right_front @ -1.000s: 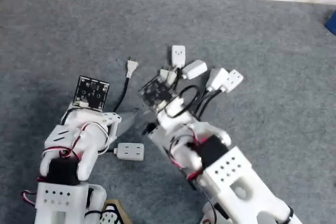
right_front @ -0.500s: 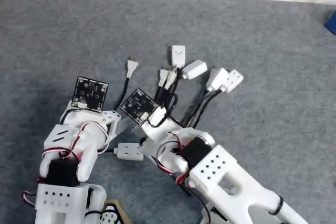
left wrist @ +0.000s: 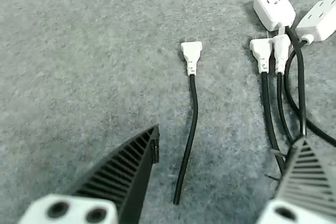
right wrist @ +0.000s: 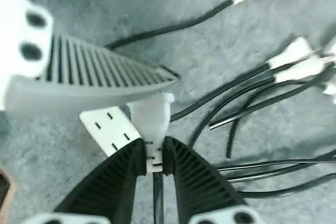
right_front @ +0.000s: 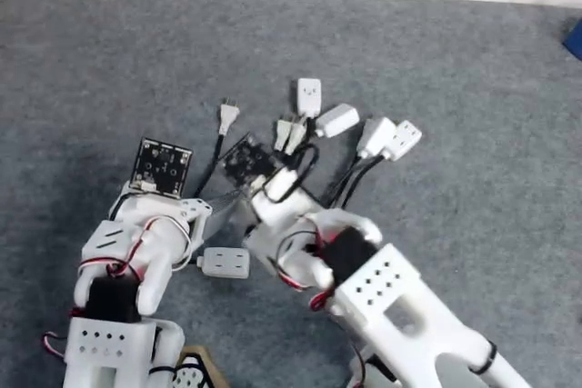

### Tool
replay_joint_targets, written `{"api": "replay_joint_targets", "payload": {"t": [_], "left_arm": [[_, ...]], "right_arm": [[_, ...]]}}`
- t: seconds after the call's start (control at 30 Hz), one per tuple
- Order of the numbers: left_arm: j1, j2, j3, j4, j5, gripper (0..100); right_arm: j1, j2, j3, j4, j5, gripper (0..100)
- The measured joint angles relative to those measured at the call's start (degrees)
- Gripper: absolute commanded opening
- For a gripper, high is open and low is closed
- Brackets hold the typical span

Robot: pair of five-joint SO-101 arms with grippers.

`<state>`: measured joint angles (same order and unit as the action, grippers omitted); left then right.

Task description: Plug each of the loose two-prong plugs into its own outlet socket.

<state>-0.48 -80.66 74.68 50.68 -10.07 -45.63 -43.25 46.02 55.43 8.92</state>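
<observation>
black ribbed fingers (right wrist: 121, 177) of the right gripper (right wrist: 154, 153) are clamped on a white two-prong plug (right wrist: 151, 121), and its black cable (right wrist: 156, 195) is led back between them. the plug body is held with its long axis in line with the fingers, pointing away from the wrist; its prongs cannot be made out. well below the plug, off to one flank and not touching it, a white outlet block (right wrist: 107, 129) is laid on the grey mat (right wrist: 63, 166) with its slotted face turned upward. the sockets are therefore judged to lie off to the side of the plug axis, not ahead of it, so a sideways shift and a downward tilt of the plug nose would be called for before insertion. just beyond the plug nose a grey ribbed finger (right wrist: 100, 77) of the left gripper (left wrist: 228, 135) is stretched across, so little room is left there. the left gripper is spread wide and nothing is held in it. ahead of it a loose plug (left wrist: 191, 53) is laid prongs away, its lead (left wrist: 191, 114) trailing back toward the gap, roughly along the gripper's own axis. the right arm is judged the nearer to a socket.
</observation>
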Motion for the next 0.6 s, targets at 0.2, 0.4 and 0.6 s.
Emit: {"api": "replay_joint_targets", "payload": {"t": [0.2, 0.4, 0.6], "left_arm": [[-0.1, 0.5, 1.7, 0.0, -0.1, 38], [-0.1, 0.5, 1.7, 0.0, -0.1, 38], [-0.1, 0.5, 1.7, 0.0, -0.1, 38]], "right_arm": [[1.3, -2.7, -1.8, 0.3, -0.1, 0.6], [1.3, -3.1, -1.8, 0.3, -0.1, 0.6], [1.3, -3.1, -1.8, 0.3, -0.1, 0.6]]}}
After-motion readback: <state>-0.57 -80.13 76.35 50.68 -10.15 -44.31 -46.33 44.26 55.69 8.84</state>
